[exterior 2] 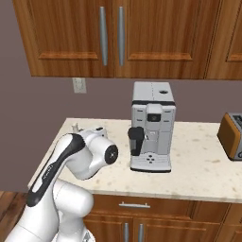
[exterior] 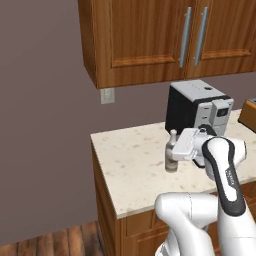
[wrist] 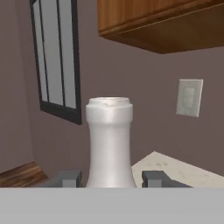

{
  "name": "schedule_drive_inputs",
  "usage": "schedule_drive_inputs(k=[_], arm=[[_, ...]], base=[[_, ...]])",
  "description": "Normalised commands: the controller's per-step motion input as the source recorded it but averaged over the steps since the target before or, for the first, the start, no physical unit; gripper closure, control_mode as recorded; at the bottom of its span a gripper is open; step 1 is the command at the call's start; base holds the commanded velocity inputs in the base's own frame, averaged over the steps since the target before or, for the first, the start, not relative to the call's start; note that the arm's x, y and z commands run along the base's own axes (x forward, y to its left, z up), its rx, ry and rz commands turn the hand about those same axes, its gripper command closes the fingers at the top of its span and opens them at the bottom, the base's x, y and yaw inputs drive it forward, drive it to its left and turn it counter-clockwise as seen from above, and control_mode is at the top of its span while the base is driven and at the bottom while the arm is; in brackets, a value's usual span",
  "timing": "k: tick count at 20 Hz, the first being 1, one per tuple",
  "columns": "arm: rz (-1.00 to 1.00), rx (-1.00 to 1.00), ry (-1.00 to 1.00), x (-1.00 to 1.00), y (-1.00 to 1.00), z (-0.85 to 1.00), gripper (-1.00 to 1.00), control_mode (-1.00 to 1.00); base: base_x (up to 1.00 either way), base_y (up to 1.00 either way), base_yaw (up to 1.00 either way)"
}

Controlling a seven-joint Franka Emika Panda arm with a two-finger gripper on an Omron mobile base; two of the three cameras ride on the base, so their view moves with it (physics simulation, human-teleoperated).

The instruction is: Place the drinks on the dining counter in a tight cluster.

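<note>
1. Dark fingertips (wrist: 68,178) of the claw (exterior: 172,152) stand either side of a slim narrow-necked bottle (wrist: 109,144), its neck rising between them in the hand view. The jaws are parted about as wide as the bottle's body, with each tip just beside the glass. Whether they already press on it I cannot tell.
2. Seen from the left base view, the bottle stands upright on the speckled worktop (exterior: 130,165) under the wall cabinets (exterior: 150,40). It sits near the worktop's front corner, with the claw reaching in level from the side.
3. Further out, a coffee machine (exterior 2: 151,127) stands well apart from the bottle. A toaster (exterior 2: 232,134) sits at the far end, and a wall socket (wrist: 189,97) shows behind.
4. My reading is that the pick-up of this drink is in hand. The bottle is not yet on the dining counter.
5. The next move calls for a firm squeeze on the body and a straight lift clear of the worktop. After that, the bottle must stay upright on the way to the dining counter.
</note>
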Motion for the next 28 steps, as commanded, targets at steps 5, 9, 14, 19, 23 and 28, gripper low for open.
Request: schedule_drive_inputs(k=[5,9,14,19,23,28], arm=[[0.0,0.0,0.0,-0.11,0.0,0.15,1.0,-1.0],[0.0,0.0,0.0,0.0,0.0,0.0,1.0,-1.0],[0.0,0.0,0.0,0.0,0.0,0.0,1.0,1.0],[0.0,0.0,0.0,0.0,0.0,0.0,1.0,1.0],[0.0,0.0,0.0,0.0,0.0,0.0,1.0,1.0],[0.0,0.0,0.0,0.0,0.0,0.0,1.0,1.0]], base=[[0.0,0.0,0.0],[0.0,0.0,0.0],[-0.14,-0.05,-0.05],[-0.28,-0.08,-0.34],[-0.1,0.0,-0.8],[0.0,0.02,-0.94]])
